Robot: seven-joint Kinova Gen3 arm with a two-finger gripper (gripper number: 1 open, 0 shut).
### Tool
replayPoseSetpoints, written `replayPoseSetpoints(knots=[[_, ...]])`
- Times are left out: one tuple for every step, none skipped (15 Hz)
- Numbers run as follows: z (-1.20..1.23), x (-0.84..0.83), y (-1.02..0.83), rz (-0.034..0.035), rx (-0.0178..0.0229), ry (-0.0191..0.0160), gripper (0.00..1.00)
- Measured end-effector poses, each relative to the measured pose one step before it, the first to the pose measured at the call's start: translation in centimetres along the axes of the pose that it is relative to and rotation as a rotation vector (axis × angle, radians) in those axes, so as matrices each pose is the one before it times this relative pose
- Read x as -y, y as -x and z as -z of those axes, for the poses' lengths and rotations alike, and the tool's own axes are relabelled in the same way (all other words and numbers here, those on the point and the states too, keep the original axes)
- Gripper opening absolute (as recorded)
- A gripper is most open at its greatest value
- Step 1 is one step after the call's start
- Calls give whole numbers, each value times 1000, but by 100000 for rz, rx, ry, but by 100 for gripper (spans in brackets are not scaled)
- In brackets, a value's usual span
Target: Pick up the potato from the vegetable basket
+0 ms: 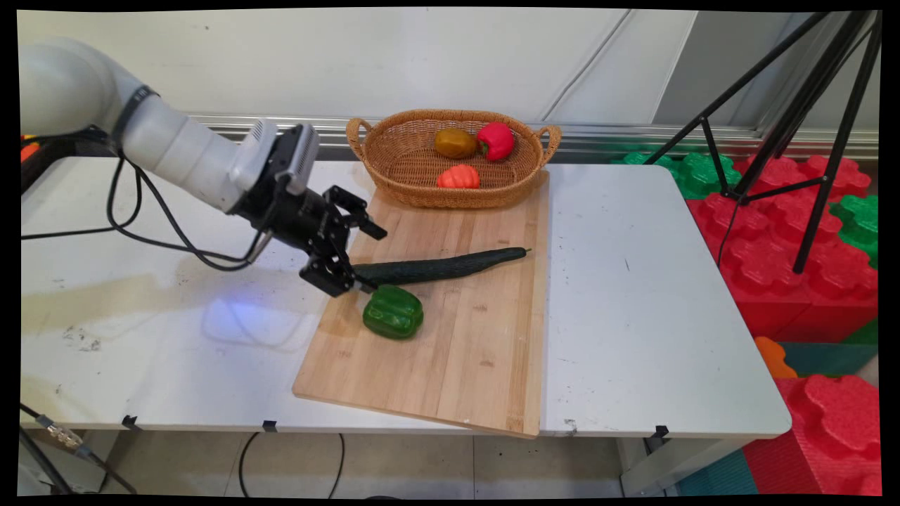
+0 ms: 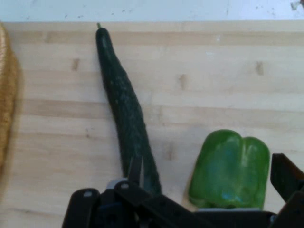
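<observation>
Main view: the black gripper [image 1: 349,256] reaches in from the left, low over the left edge of a wooden cutting board [image 1: 464,337] on the white table [image 1: 633,295]. Its fingers are spread; the lower one appears at the near end of a dark green cucumber [image 1: 439,267], which stretches rightward across the board, while the upper one stands clear above it. A green bell pepper [image 1: 393,312] sits on the board just beside and below that cucumber end. A wicker basket [image 1: 380,151] rests on the board's far end and holds a red pepper [image 1: 496,140], a brownish-yellow vegetable [image 1: 455,143] and a small orange one [image 1: 458,177]. Red and green foam blocks [image 1: 780,211] and a black tripod [image 1: 808,126] stand to the right of the table. Hand view: the cucumber [image 2: 126,107] runs from the gripper's [image 2: 206,183] left finger [image 2: 135,171] towards the board's [image 2: 199,80] far edge; the green pepper [image 2: 230,171] lies between the open fingers, nearer the right one [image 2: 285,178]. Neither finger touches anything.
</observation>
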Motion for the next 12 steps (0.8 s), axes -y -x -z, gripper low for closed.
replayPoseSetpoints(knots=[[433,191,-97,210,-94,-379,100],[652,313,-139,198,-107,-667,100],[764,452,-129,55,88,-976,100],[527,368,-97,-144,176,-727,100],[517,412,-102,-142,133,-820,100],[689,600,-143,-483,398,-1132,100],[583,542,-134,-555,307,-1131,100],[355,391,-90,-518,275,-787,100],[507,612,-184,-945,352,-1243,100],[324,424,-120,-715,290,-918,100],[456,613,-159,-934,393,-1347,100],[574,968,-229,-1252,539,-2120,100]])
